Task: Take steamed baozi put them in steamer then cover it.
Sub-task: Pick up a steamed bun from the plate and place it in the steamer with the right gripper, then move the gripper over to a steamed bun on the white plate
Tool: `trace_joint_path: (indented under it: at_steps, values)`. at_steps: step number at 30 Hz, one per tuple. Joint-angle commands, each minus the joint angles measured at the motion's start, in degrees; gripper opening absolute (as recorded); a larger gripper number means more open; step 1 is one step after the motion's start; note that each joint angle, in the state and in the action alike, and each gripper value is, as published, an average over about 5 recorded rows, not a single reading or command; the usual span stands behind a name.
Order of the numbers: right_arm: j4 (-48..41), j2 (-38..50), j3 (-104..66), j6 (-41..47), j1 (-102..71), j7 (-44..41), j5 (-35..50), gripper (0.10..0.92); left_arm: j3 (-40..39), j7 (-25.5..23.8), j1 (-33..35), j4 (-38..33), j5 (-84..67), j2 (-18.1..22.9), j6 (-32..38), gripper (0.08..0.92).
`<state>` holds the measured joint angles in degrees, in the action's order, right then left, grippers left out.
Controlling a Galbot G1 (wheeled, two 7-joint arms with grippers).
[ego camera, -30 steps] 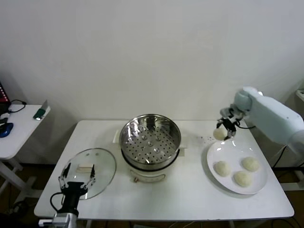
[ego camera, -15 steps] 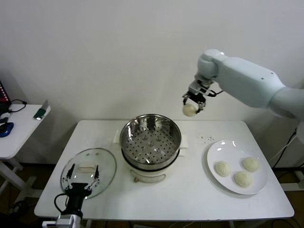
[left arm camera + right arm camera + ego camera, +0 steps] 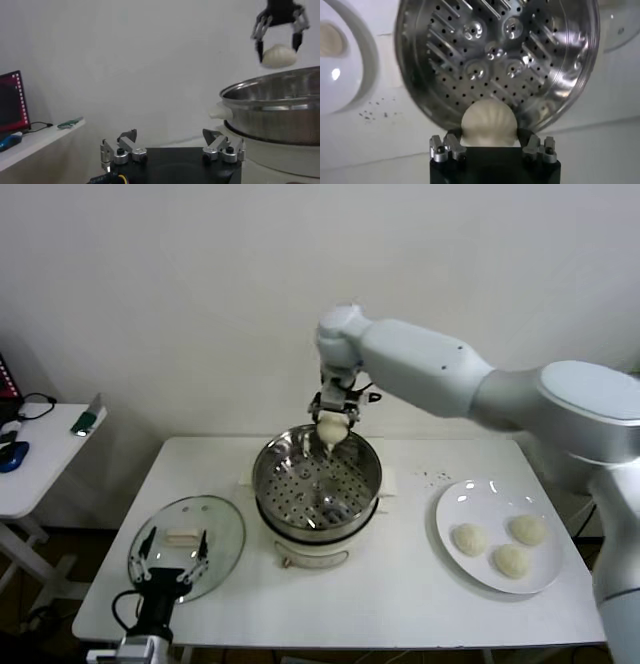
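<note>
My right gripper [image 3: 331, 424] is shut on a cream-white baozi [image 3: 330, 429] and holds it above the far rim of the steel steamer [image 3: 316, 481]. In the right wrist view the baozi [image 3: 488, 121] sits between the fingers over the perforated steamer bottom [image 3: 495, 55]. Three more baozi [image 3: 510, 559] lie on the white plate [image 3: 490, 499] at the right. The glass cover [image 3: 190, 544] with its cream handle lies flat at the front left. My left gripper [image 3: 168, 572] is open and empty, held up over the cover's near edge. The left wrist view shows the held baozi [image 3: 278, 55] above the steamer [image 3: 280, 107].
A side table [image 3: 40, 459] with small items stands at the far left. The white wall is close behind the table. Small dark specks [image 3: 432, 476] lie between the steamer and the plate. Bare tabletop [image 3: 400, 584] lies in front of the steamer.
My right arm has carried the baozi from above the plate leftward and up, then down over the steamer's far rim. The left gripper has barely shifted by the cover.
</note>
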<state>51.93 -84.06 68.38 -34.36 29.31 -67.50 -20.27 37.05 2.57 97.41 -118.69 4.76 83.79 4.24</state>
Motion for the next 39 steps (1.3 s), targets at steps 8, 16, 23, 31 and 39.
trace_joint_path:
  at_steps: [8, 16, 23, 31, 39]
  values:
    - [-5.9, -6.4, -0.6, -3.2, -7.7, 2.1, -9.7, 0.729, 0.0, -0.3, 0.2, -0.5, 0.2, 0.0, -0.3, 0.823]
    - [-5.8, -5.6, -0.8, -2.3, -8.2, 2.2, -10.8, 0.758, 0.0, -0.4, 0.3, -0.8, 0.3, 0.0, -0.3, 0.823]
    - [-4.0, -4.1, -1.8, -1.3, -6.6, 2.7, -10.0, 0.821, 0.1, -0.2, 0.5, -0.8, 0.2, 0.2, -0.2, 0.823]
    - [3.8, 2.9, -1.1, 1.1, 2.8, 0.7, 2.5, 0.823, 0.1, -0.1, 0.8, -1.4, 0.2, -0.1, -0.3, 0.823]
    - [15.5, 19.6, 7.4, 15.6, 15.4, 3.3, 24.5, 0.823, -0.5, 0.5, 1.2, -1.7, -0.8, -1.2, -1.0, 0.823]
